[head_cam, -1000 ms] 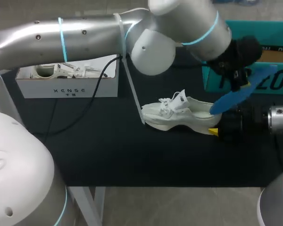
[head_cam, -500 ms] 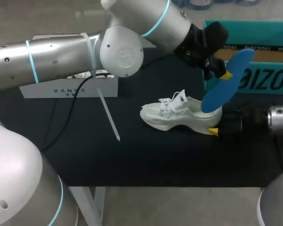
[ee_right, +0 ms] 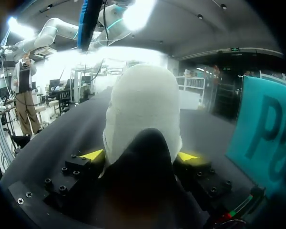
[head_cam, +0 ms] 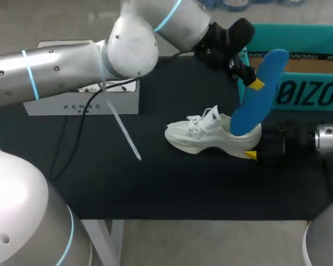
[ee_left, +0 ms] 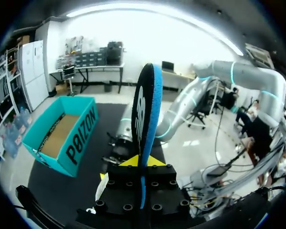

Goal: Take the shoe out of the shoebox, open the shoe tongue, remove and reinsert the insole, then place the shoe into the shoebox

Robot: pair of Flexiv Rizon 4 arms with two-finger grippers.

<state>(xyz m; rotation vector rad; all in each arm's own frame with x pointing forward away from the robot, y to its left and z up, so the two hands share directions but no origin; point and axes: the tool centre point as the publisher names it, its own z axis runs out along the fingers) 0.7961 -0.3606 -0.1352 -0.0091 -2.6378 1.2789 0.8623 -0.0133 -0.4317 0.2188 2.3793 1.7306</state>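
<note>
A white shoe (head_cam: 202,134) stands upright on the black mat (head_cam: 155,183), toe pointing left. My right gripper (head_cam: 252,153) comes in low from the right, its fingers pressed on both sides of the heel (ee_right: 142,102); it is shut on the shoe. My left arm reaches across from the left, and its gripper (head_cam: 254,83) hangs above the heel. It is shut on a blue insole (head_cam: 256,94), which stands nearly upright with its lower end at the shoe's opening. In the left wrist view the insole (ee_left: 145,109) shows edge-on between the yellow tips of my left gripper (ee_left: 144,162).
The open teal shoebox (head_cam: 299,88) stands at the back right, close behind the raised insole. A white box (head_cam: 80,102) holding white items sits at the back left. A thin white strip (head_cam: 125,133) hangs from my left arm over the mat.
My left gripper has swung up and toward the back with the insole, tipping it from a low slant to almost upright. The shoe and my right gripper have stayed put.
</note>
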